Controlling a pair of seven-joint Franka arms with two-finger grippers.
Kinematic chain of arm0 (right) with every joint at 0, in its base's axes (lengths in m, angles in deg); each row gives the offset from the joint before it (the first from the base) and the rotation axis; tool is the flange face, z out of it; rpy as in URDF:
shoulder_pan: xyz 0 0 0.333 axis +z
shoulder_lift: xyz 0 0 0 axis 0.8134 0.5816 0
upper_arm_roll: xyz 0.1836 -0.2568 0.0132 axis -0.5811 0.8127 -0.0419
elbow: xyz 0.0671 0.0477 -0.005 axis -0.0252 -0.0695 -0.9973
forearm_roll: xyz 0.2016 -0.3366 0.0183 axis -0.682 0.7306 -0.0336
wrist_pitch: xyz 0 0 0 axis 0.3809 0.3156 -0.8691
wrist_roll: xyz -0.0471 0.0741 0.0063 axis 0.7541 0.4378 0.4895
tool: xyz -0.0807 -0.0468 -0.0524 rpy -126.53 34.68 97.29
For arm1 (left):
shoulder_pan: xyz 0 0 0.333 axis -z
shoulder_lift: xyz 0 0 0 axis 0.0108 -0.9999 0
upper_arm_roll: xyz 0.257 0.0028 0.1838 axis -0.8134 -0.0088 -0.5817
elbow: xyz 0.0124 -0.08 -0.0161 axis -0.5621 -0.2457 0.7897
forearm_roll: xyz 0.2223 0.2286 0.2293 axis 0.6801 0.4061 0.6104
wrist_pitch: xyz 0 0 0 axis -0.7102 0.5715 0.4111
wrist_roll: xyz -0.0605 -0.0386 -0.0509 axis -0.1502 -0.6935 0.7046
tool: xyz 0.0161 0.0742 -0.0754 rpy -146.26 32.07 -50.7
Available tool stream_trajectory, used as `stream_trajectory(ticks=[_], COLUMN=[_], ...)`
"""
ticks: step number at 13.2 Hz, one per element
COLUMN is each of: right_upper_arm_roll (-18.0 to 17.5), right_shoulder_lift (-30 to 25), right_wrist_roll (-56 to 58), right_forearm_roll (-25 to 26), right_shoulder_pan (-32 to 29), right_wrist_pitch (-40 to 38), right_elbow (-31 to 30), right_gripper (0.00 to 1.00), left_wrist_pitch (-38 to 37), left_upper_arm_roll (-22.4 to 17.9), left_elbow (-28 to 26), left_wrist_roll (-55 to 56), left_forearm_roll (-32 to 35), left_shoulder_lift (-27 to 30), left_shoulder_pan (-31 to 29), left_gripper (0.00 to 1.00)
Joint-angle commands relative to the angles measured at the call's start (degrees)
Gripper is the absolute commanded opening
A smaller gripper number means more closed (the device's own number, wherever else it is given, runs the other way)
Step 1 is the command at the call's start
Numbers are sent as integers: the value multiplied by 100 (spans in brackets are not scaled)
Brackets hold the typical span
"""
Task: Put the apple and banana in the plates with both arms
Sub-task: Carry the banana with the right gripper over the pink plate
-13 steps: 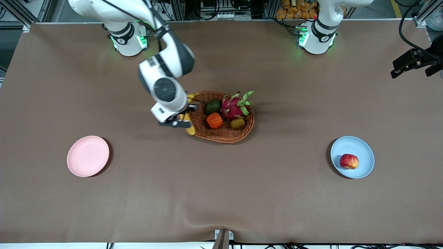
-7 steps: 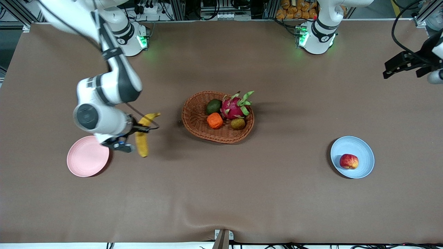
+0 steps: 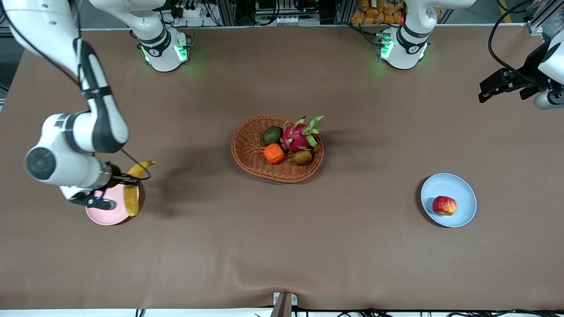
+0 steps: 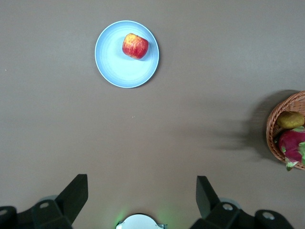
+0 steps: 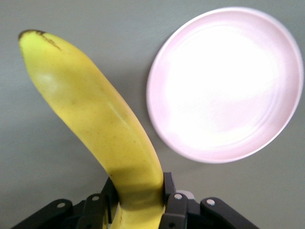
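My right gripper (image 3: 115,180), lower left of frame, clamps the banana (image 3: 132,190) over the pink plate (image 3: 105,215). My left gripper (image 3: 500,84) waits spread, upper right. The apple (image 3: 444,205) sits on the blue plate (image 3: 462,189); brown cloth (image 3: 282,246) covers the table.

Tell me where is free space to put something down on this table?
Free patches: the brown tabletop between the wicker basket and the front camera, and the stretch between basket and blue plate. Crowded: the basket, full of fruit; the blue plate with the apple; the pink plate, where the right gripper holds the banana.
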Motion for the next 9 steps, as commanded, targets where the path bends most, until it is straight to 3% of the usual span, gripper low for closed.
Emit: stream_trajectory(ticks=[1, 5, 7, 8, 9], right_upper_arm_roll=[-89, -98, -98, -98, -98], right_shoulder_lift=[578, 1001, 1071, 1072, 1072], right_wrist_roll=[750, 1288, 1569, 1605, 1605], right_forearm_roll=[98, 90, 55, 46, 37], right_shoulder_pan=[-486, -821, -953, -988, -980], right_wrist_pitch=[-61, 87, 220, 238, 238], right_elbow=[609, 725, 733, 733, 742], right_gripper=[5, 5, 12, 20, 47], left_wrist_pitch=[83, 100, 101, 101, 101], left_upper_arm_roll=[1, 1, 1, 1, 1], left_elbow=[-113, -95, -104, -104, -95], left_wrist_roll=[84, 84, 84, 84, 84], left_forearm_roll=[-52, -51, -51, -51, -51], left_shoulder_lift=[129, 129, 129, 129, 129], left_shoulder_pan=[-11, 6, 24, 33, 24], left_gripper=[100, 100, 100, 100, 100])
